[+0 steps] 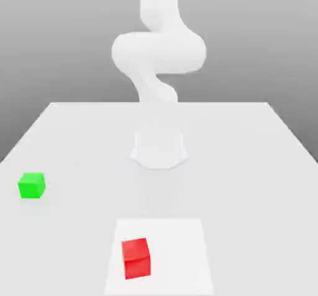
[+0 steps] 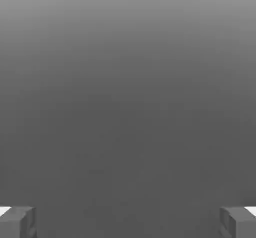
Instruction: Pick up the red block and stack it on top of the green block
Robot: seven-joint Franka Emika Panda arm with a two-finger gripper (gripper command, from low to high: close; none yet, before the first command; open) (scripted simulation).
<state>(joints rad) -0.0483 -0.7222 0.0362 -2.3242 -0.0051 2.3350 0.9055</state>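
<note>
On a pale grey desk [image 1: 248, 183], a bright red cube [image 1: 136, 259] sits on a white square, apart from a bright green cube [image 1: 31, 185], likely awaiting stacking, the arm's jaws spread wide, empty.

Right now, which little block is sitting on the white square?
The bright red plain cube: it rests on the flat white square, while the bright green plain cube sits off it.

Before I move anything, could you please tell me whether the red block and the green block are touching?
Apart: the exterior view shows a wide stretch of bare table between the red block and the green block.
</note>
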